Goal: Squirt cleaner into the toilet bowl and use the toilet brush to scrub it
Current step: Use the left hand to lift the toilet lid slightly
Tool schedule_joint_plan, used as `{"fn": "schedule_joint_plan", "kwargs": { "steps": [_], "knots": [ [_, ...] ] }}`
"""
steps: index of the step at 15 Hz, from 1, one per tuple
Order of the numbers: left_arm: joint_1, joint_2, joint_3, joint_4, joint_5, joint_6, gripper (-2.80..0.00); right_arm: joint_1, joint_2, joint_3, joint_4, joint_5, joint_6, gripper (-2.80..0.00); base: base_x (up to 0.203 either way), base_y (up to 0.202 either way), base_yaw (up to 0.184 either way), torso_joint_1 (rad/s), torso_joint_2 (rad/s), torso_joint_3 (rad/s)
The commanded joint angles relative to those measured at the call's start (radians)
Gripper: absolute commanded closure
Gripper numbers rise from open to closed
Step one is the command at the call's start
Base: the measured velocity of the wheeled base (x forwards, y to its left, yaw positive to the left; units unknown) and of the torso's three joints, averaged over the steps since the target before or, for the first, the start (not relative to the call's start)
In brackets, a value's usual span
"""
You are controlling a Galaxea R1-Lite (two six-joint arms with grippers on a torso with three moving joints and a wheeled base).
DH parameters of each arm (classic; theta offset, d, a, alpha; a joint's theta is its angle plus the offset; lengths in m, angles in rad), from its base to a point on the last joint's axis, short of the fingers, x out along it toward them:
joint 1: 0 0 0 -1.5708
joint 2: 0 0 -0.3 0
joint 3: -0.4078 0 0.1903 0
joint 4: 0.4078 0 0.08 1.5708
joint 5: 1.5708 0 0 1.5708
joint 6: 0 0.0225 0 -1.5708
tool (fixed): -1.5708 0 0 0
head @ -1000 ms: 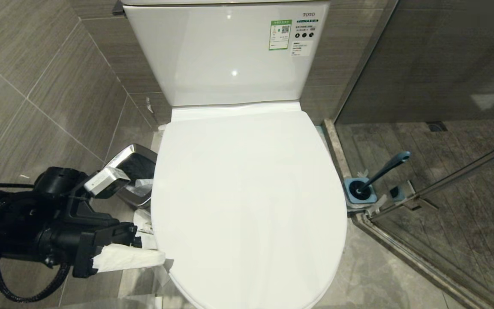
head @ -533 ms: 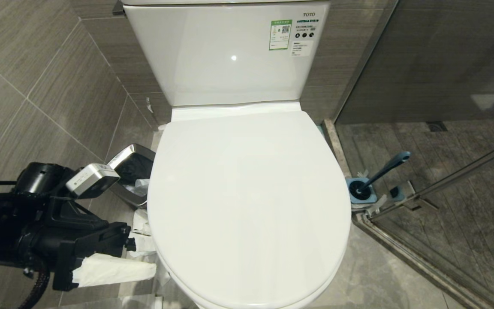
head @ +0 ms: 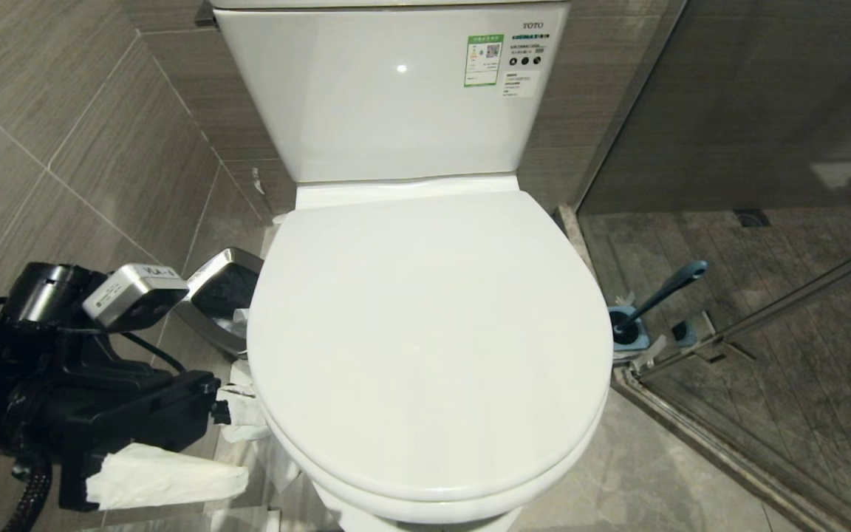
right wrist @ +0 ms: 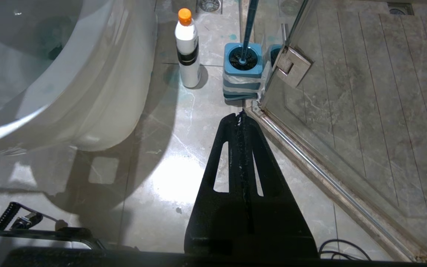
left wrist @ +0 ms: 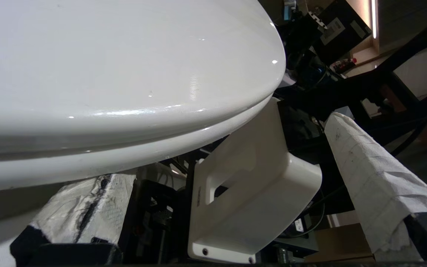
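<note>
Beside the glossy white toilet bowl (head: pixel 425 355), lid partly raised, the left tool (head: pixel 226 443) gapes apart.

Bathroom. A white ceramic toilet (head: pixel 425 347) with partly raised lid and cistern (head: pixel 396 89) stands against grey tiled walls (head: pixel 63 133). Beside it on the tiled floor are a steel-rimmed waste bin (head: pixel 220 295), a toilet brush (head: pixel 660 295) in its holder (right wrist: pixel 243 70), a cleaner bottle (right wrist: pixel 187 48), and a glass shower door (head: pixel 765 111).
</note>
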Motion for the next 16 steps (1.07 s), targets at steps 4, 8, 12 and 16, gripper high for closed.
{"fn": "schedule_joint_plan", "kwargs": {
  "steps": [4, 8, 12, 16],
  "knots": [
    [0.014, -0.023, -0.019, -0.059, -0.037, 0.001, -2.8, 0.0, 0.002, 0.0, 0.0, 0.0, -0.001, 0.0, 0.0, 0.0, 0.0, 0.0, 0.0, 0.0],
    [0.017, -0.028, -0.069, -0.062, -0.067, 0.001, -2.8, 0.0, 0.002, 0.0, 0.0, 0.0, -0.001, 0.0, 0.0, 0.0, 0.0, 0.0, 0.0, 0.0],
    [0.021, -0.029, -0.132, -0.062, -0.08, 0.001, -2.8, 0.0, 0.002, 0.0, 0.0, 0.0, -0.001, 0.0, 0.0, 0.0, 0.0, 0.0, 0.0, 0.0],
    [0.04, 0.001, -0.219, -0.06, -0.089, 0.001, -2.8, 0.0, 0.002, 0.0, 0.0, 0.0, -0.001, 0.0, 0.0, 0.0, 0.0, 0.0, 0.0, 0.0]
  ]
}}
